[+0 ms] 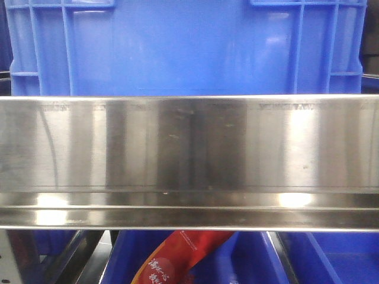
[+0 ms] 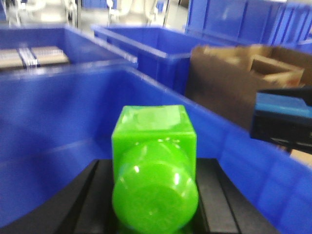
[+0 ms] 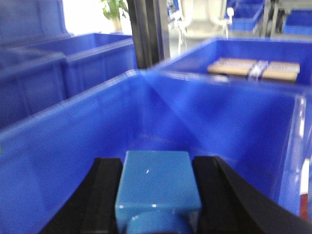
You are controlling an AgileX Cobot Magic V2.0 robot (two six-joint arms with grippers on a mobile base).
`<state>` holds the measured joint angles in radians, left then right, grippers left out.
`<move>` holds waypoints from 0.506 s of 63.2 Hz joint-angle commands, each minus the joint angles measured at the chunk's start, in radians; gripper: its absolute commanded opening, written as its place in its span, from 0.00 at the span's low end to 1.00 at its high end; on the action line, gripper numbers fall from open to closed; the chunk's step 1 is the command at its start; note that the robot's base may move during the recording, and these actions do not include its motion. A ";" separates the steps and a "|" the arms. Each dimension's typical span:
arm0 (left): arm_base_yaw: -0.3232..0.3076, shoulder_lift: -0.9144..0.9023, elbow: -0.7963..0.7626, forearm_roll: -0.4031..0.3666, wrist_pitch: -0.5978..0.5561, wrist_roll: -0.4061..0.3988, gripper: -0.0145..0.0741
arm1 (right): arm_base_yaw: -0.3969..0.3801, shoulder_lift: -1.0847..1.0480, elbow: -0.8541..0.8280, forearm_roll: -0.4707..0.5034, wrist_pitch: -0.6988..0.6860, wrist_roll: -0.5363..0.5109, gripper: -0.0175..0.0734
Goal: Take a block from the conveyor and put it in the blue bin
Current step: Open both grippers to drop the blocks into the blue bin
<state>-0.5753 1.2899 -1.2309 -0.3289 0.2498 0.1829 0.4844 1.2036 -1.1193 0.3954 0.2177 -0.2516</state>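
My left gripper is shut on a bright green block with a round stud facing the camera, held over the inside of a blue bin. My right gripper is shut on a light blue block, held over the inside of a blue bin. The right gripper with its blue block also shows at the right edge of the left wrist view. The conveyor is out of view. In the front view a blue bin stands behind a steel rail; neither gripper shows there.
A brushed steel rail fills the middle of the front view. Below it are more blue bins and a red packet. A brown cardboard box stands right of the bin. Further blue bins hold flat tan packs.
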 commanded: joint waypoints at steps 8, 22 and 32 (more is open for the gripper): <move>-0.006 0.023 -0.012 -0.013 -0.014 -0.003 0.04 | 0.004 0.030 -0.009 -0.006 -0.045 -0.013 0.02; -0.006 0.023 -0.012 0.028 -0.004 -0.003 0.13 | 0.004 0.031 -0.009 -0.050 -0.051 -0.013 0.27; -0.006 0.023 -0.012 0.028 -0.002 -0.003 0.49 | 0.004 0.031 -0.009 -0.050 -0.046 -0.013 0.72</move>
<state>-0.5753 1.3164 -1.2330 -0.3025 0.2554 0.1829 0.4844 1.2352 -1.1193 0.3545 0.1943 -0.2535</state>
